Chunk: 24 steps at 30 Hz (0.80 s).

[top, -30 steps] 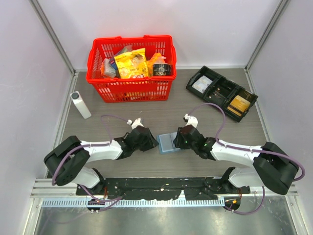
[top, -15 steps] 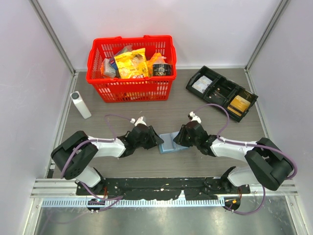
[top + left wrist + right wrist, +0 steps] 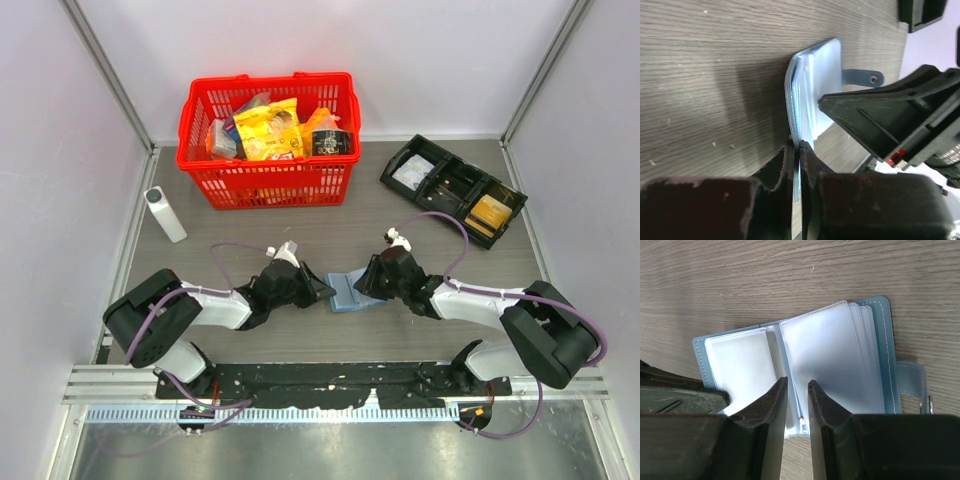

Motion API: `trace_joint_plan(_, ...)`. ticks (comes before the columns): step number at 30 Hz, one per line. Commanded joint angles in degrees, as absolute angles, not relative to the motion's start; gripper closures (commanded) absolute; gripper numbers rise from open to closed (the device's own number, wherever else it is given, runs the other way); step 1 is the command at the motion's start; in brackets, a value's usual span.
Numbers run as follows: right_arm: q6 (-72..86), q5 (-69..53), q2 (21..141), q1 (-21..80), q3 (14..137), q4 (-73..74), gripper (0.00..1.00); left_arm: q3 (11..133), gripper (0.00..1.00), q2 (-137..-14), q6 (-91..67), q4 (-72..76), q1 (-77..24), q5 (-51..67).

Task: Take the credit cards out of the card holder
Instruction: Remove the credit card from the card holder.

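Left wrist: card holder (image 3: pixel 816 82) btw fingers (image 3: pixel 780 167)

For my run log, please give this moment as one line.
card holder: open on table | left gripper: shut on its edge | right gripper: over sleeves, grip unclear

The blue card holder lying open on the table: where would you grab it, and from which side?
By a cover's thin outer edge, coming in low from the side. The card holder lies open, nearly flat, so only its edges offer anything to pinch; the left gripper is shut on the cover edge nearest it.
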<state>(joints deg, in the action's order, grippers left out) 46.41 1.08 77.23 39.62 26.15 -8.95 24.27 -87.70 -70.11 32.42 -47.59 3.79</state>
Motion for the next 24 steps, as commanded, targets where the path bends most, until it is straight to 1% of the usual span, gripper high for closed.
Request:
trace_joint_plan(1,44.5,0.9,78.2,39.6,26.1,-2.8,0.70,22.5,0.93,-85.3,-71.5,41.3,-47.6,7.5)
trace_joint_plan(5,44.9,0.9,78.6,42.1,27.3,-3.0,0.68,20.5,0.91,-81.0,-72.0,39.4,-47.6,7.1)
trace_joint_plan(6,45.2,0.9,79.1,43.7,27.6,-3.2,0.67,20.0,0.89,-79.3,-71.8,37.5,-47.6,6.7)
trace_joint_plan(8,45.7,1.8,80.0,46.0,28.7,-2.9,0.66,19.1,0.83,-75.3,-70.8,33.4,-47.7,4.8)
trace_joint_plan(12,46.6,4.4,80.5,48.8,30.4,-2.9,0.66,17.8,0.77,-69.1,-68.4,26.3,-47.8,2.3)
trace_joint_plan(16,47.4,4.8,80.6,49.7,31.0,-3.5,0.65,16.9,0.77,-66.2,-67.9,24.5,-47.7,1.8)
trace_joint_plan(22,47.8,4.2,82.4,50.4,31.3,-4.7,0.65,18.2,0.76,-67.8,-67.8,21.1,-47.8,1.7)
trace_joint_plan(24,47.8,4.6,82.4,50.8,31.2,-4.7,0.65,18.8,0.74,-67.4,-68.1,18.6,-48.1,0.5)
